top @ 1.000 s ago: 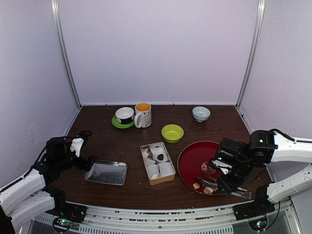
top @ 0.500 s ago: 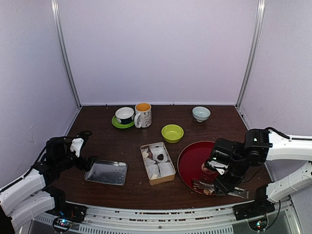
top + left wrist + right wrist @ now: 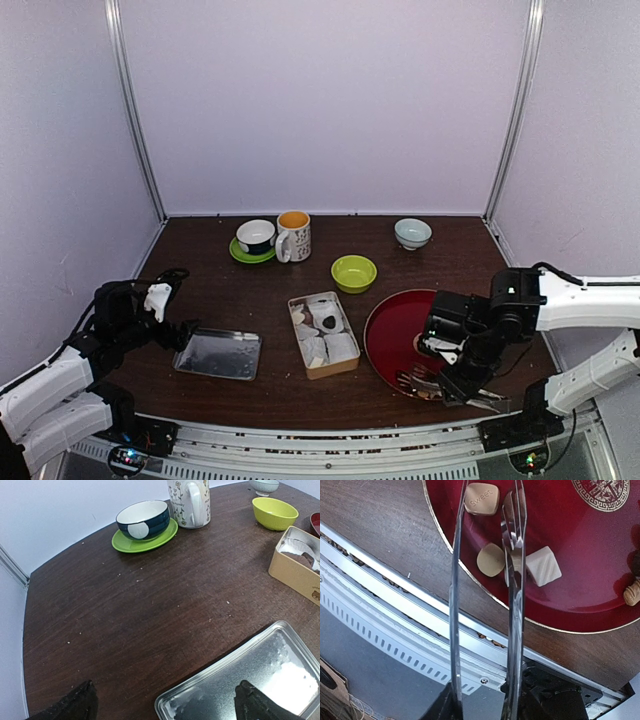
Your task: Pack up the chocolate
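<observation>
Steel tongs [image 3: 512, 605], clamped in the right gripper [image 3: 482, 702], straddle a tan chocolate [image 3: 491, 560] at the red plate's [image 3: 560, 520] near rim, where a skewed squeeze could flick it onto the table [image 3: 385, 525]; the left gripper [image 3: 165, 705] stands wide open.

chocolate [image 3: 543, 566] on plate [image 3: 580, 545], box [image 3: 334, 370] left of plate

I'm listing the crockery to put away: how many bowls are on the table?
3. A dark blue bowl with white inside on the green saucer at back left, a lime-green bowl near the middle, a pale blue bowl at back right. None seems hidden.
</observation>
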{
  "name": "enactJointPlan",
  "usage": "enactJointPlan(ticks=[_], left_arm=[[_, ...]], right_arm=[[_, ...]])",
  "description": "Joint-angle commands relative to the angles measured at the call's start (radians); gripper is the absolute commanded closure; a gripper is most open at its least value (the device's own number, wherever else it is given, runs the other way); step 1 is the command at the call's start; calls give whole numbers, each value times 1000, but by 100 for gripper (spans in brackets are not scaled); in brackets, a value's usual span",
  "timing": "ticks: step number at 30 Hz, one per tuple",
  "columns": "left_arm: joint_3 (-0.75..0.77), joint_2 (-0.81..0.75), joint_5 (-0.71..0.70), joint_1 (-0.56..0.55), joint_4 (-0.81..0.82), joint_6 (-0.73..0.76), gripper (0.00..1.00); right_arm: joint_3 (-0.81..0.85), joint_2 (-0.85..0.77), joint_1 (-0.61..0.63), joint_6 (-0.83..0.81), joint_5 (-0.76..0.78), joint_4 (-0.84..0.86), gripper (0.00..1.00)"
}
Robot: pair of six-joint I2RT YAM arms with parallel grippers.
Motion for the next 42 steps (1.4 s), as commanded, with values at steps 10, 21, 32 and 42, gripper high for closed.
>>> enactJointPlan(ticks=[10, 21, 32, 42], left_arm=[[9, -6, 12, 5, 26, 10, 2], [9, -9, 12, 5, 25, 11, 2], [9, -9, 12, 5, 26, 11, 2], [8, -9, 12, 6, 26, 11, 2]], right_arm=[[111, -27, 4, 12, 68, -15, 70], [199, 9, 4, -19, 81, -5, 70], [148, 23, -4, 10, 132, -4, 59], [113, 52, -16, 7, 115, 78, 58]])
